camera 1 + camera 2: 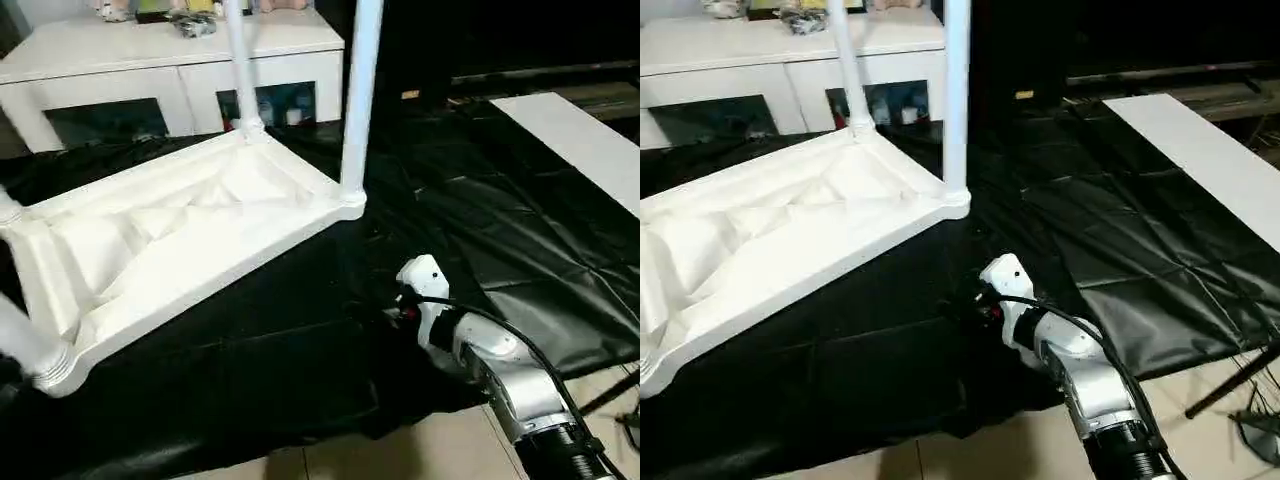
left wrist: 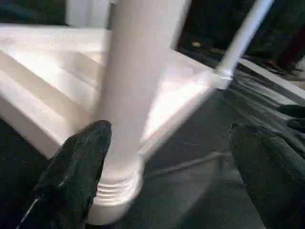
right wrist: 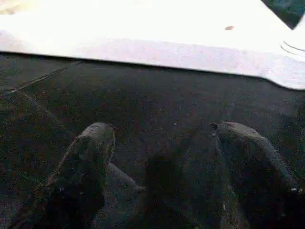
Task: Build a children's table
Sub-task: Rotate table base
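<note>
- The tabletop (image 1: 190, 240) lies underside up on the black sheet (image 1: 300, 380) on the work table, in front of the cabinet (image 1: 170, 60).
- Two legs (image 1: 360, 100) stand upright in the far corner sockets. In the left eye view, two more rise from the near-left corners at the picture's edge, so judge all four as fitted.
- The left pincer (image 2: 167, 167) stands with its jaws wide apart, one finger (image 2: 76, 167) just beside the near leg (image 2: 138, 86) above its ribbed collar. It grips nothing.
- The right pincer (image 3: 162, 171) rests low over the sheet near the tabletop's long edge, jaws apart and empty.
- Judge the step in hand as checking or seating the near leg. Centre the leg between the left fingers before you close them.
- Grip just above the collar, where the tube is widest and stiffest. A higher grip bends the leg rather than seating it.
- Press straight along the leg's axis into the socket. A sideways push can tilt the tabletop on the slick sheet.
- Brace the tabletop's rim with the right pincer if it slides.
- Confirm that the collar sits flush with the socket before you let go.
</note>
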### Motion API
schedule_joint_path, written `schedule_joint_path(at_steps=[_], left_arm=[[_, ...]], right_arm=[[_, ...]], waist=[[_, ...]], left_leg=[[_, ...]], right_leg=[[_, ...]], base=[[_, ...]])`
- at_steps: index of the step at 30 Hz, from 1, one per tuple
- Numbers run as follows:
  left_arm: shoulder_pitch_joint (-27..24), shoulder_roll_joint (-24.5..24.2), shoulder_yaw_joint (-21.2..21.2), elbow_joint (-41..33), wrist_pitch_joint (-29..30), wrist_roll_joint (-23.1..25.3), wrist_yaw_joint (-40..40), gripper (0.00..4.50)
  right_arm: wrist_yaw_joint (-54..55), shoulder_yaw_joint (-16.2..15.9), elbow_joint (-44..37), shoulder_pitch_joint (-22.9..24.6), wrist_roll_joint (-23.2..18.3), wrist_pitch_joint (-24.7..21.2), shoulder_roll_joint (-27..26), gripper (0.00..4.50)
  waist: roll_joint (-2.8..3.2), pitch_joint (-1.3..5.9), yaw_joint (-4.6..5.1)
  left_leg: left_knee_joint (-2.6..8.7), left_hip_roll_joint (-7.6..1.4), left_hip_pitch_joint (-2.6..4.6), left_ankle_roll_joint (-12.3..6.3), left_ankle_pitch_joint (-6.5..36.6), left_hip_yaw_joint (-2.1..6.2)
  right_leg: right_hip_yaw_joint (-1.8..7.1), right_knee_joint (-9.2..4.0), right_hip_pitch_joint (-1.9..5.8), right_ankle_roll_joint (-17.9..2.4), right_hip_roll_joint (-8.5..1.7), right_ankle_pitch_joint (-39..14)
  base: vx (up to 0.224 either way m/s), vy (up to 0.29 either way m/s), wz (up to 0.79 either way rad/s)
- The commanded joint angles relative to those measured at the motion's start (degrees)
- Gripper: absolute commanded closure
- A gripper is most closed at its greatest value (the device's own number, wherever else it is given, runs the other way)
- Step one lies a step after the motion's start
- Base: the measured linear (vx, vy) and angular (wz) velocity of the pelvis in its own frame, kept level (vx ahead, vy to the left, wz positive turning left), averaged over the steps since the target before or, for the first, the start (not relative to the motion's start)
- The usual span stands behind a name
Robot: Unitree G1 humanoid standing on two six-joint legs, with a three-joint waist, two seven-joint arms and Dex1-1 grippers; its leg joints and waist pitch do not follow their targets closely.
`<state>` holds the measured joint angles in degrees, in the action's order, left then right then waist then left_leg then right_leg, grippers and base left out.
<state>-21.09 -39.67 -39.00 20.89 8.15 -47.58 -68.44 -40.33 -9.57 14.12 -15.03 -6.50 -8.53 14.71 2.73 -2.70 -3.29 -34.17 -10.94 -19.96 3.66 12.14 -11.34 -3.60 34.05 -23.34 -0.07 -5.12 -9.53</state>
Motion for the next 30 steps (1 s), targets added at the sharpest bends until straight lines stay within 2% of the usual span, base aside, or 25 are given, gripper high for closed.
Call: schedule_joint_path(at_steps=[1, 2, 3, 4, 5, 6, 7, 10, 13, 15, 18, 19, 21, 22, 23, 26, 27, 28, 29, 30], left_arm=[[1.69, -1.33, -1.68, 1.06, -1.29, 0.59, 0.49, 0.08], [2.46, -1.52, -1.67, 1.2, -1.66, 0.92, 0.63, 0.08], [2.93, -1.62, -1.62, 1.22, -1.81, 1.11, 0.74, 0.08], [5.24, -1.59, -1.41, 1.29, -2.7, 1.88, 1.23, 0.08], [6.1, -1.57, -1.36, 1.54, -3.12, 2.19, 1.36, 0.08], [7.06, -1.56, -1.27, 1.81, -3.24, 2.2, 1.47, 0.08], [7.06, -1.56, -1.27, 1.81, -3.24, 2.2, 1.47, 0.08], [11.28, -1.63, 0.69, 1.59, -3.42, 2.47, 1.74, 0.08], [13.31, -1.55, 2.86, -2.41, 1.02, 0.37, 1.18, 0.08], [13.27, -1.37, 3.89, -5.54, 4.0, -0.79, 1.29, 0.08], [12.92, -1.13, 5.9, -10.02, 8.91, -2.97, 0.89, 0.08], [12.85, -1.09, 6.35, -10.8, 9.67, -3.26, 0.93, 0.08], [12.88, -0.85, 7.14, -12.21, 10.58, -3.73, 0.92, 0.08], [12.95, -0.69, 7.83, -13.48, 11.64, -4.28, 1.03, 0.08], [13.19, -0.07, 9.04, -16.62, 13.73, -5.43, 1.57, 0.08], [13.45, 0.36, 10.16, -18.98, 15.43, -6.27, 1.82, 0.08], [13.95, 0.81, 12.14, -22.05, 17.46, -7.7, 1.58, 0.08], [13.95, 0.81, 12.14, -22.05, 17.46, -7.7, 1.58, 0.08], [14.53, 1.2, 14.09, -25.07, 19.38, -9.03, 1.67, 0.08], [14.64, 1.3, 14.4, -25.75, 19.91, -9.27, 1.77, 0.08]], right_arm=[[-0.14, -0.06, -0.37, 0.2, -0.35, 0.37, -0.17, 0.79], [-0.13, -0.07, -0.34, 0.16, -0.36, 0.36, -0.22, 0.79], [-0.13, -0.08, -0.31, 0.13, -0.37, 0.36, -0.25, 0.79], [-0.07, -0.2, -0.1, 0.03, -0.36, 0.39, -0.49, 0.79], [-0.06, -0.24, -0.01, -0.01, -0.35, 0.41, -0.57, 0.79], [-0.07, -0.32, 0.11, -0.06, -0.33, 0.45, -0.67, 0.79], [-0.07, -0.32, 0.11, -0.06, -0.33, 0.45, -0.67, 0.79], [0.12, -0.61, 0.9, -0.35, -0.1, 0.85, -1.22, 0.79], [-1.07, -0.51, 1.13, -0.47, -1.2, 0.73, -1.76, 0.79], [-3.01, -0.82, 0.81, -0.36, -2.02, 0.63, -1.53, 0.79], [-14.49, -4.09, -5.86, 2.25, -7.37, -2.26, 1.35, 0.79], [-16.81, -4.87, -7.44, 2.8, -8.59, -3.56, 2.18, 0.79], [-19.46, -5.88, -9.2, 3.38, -9.58, -4.57, 3.39, 0.79], [-21.01, -6.39, -10.32, 3.67, -10.32, -5.58, 4.09, 0.79], [-21.64, -6.19, -10.11, 3.31, -10.37, -5.51, 4.16, 0.79], [-20.99, -5.52, -8.54, 2.49, -10.05, -5.23, 3.63, 0.79], [-19.31, -5.32, -5.72, 1.13, -8.27, -4.23, 3.13, 0.79], [-19.31, -5.32, -5.72, 1.13, -8.27, -4.23, 3.13, 0.79], [-13.65, -5.25, -1.06, -1.04, -3.97, -3.15, 2.13, 0.79], [-12.24, -5.33, -0.24, -1.5, -3.14, -3.24, 2.04, 0.79]], waist=[[1.08, 2.01, -0.09], [1.16, 2.07, -0.25], [0.97, 2.11, -0.29], [1.21, 2.09, -0.36], [0.94, 2.06, -0.32], [1.02, 2.24, -0.45], [1.09, 2.24, -0.43], [0.86, 2.46, -0.3], [1.02, 2.69, -0.32], [0.77, 2.7, -0.23], [0.81, 2.68, -0.38], [0.71, 2.7, -0.49], [0.43, 2.72, -0.51], [0.57, 2.69, -0.64], [0.24, 2.71, -0.59], [0.18, 2.56, -0.58], [0.12, 2.56, -0.59], [0.12, 2.53, -0.5], [0.06, 2.51, -0.36], [0.11, 2.47, -0.28]], left_leg=[[5.98, -2.38, 0.93, 1.14, 26.18, 1.32], [6.0, -2.47, 0.96, 1.33, 25.9, 1.34], [5.99, -2.5, 0.91, 1.35, 25.64, 1.31], [6.07, -2.54, 0.93, 1.61, 25.8, 1.31], [6.09, -2.5, 0.92, 1.62, 25.94, 1.28], [6.0, -2.45, 1.11, 1.91, 25.65, 1.25], [6.07, -2.49, 0.94, 2.23, 25.53, 1.32], [5.99, -2.38, 0.98, 2.38, 25.14, 1.31], [5.83, -2.47, 0.99, 2.62, 24.13, 1.17], [5.77, -2.48, 0.78, 2.23, 23.77, 1.13], [5.6, -2.49, 0.96, 1.32, 23.62, 0.96], [5.57, -2.49, 0.7, 0.55, 22.85, 1.08], [5.61, -2.51, 0.61, 0.21, 22.19, 1.07], [5.61, -2.52, 0.56, 0.28, 21.85, 1.1], [5.6, -2.51, 0.55, 0.47, 21.94, 1.08], [5.58, -2.47, 0.62, 1.16, 22.38, 1.1], [5.56, -2.43, 0.68, 1.2, 22.42, 1.09], [5.57, -2.38, 0.71, 1.68, 22.6, 1.2], [5.57, -2.34, 0.88, 2.37, 22.5, 1.18], [5.58, -2.2, 1.0, 2.72, 22.72, 1.2]], right_leg=[[2.54, -4.83, 1.06, -8.28, -2.32, -25.83], [2.57, -4.7, 1.11, -8.75, -2.4, -24.84], [2.58, -4.63, 1.17, -9.01, -2.42, -24.2], [2.57, -4.45, 1.15, -9.36, -2.37, -23.42], [2.53, -4.55, 1.19, -9.36, -2.32, -23.44], [2.58, -4.43, 1.17, -9.57, -2.38, -22.51], [2.56, -4.21, 1.34, -9.88, -2.45, -21.58], [2.52, -4.09, 1.54, -10.05, -2.47, -20.63], [2.55, -3.56, 1.64, -11.37, -2.54, -18.09], [2.48, -3.46, 1.86, -11.83, -2.48, -17.55], [2.48, -3.6, 1.75, -11.83, -2.23, -17.41], [2.49, -3.47, 2.04, -11.92, -2.22, -16.32], [2.42, -3.47, 2.15, -11.85, -2.17, -16.22], [2.46, -3.55, 2.05, -11.79, -2.32, -16.6], [2.43, -3.52, 2.13, -11.79, -2.29, -17.24], [2.51, -3.79, 1.83, -11.48, -2.49, -20.07], [2.53, -3.93, 1.8, -11.18, -2.51, -20.74], [2.52, -3.93, 1.69, -11.05, -2.57, -21.97], [2.59, -4.09, 1.42, -10.91, -2.61, -22.51], [2.54, -4.13, 1.35, -10.9, -2.53, -23.05]], base=[[0.0, 0.0, 0.0], [0.0, 0.0, 0.0], [0.0, 0.0, 0.0], [0.0, 0.0, 0.0], [0.0, 0.0, 0.0], [0.0, 0.0, 0.0], [0.0, 0.0, 0.0], [0.0, 0.0, 0.0], [0.0, 0.0, 0.0], [0.0, 0.0, 0.0], [0.0, 0.0, 0.0], [0.0, 0.0, 0.0], [0.0, 0.0, 0.0], [0.0, 0.0, 0.0], [0.0, 0.0, 0.0], [0.0, 0.0, 0.0], [0.0, 0.0, 0.0], [0.0, 0.0, 0.0], [0.0, 0.0, 0.0], [0.0, 0.0, 0.0]])
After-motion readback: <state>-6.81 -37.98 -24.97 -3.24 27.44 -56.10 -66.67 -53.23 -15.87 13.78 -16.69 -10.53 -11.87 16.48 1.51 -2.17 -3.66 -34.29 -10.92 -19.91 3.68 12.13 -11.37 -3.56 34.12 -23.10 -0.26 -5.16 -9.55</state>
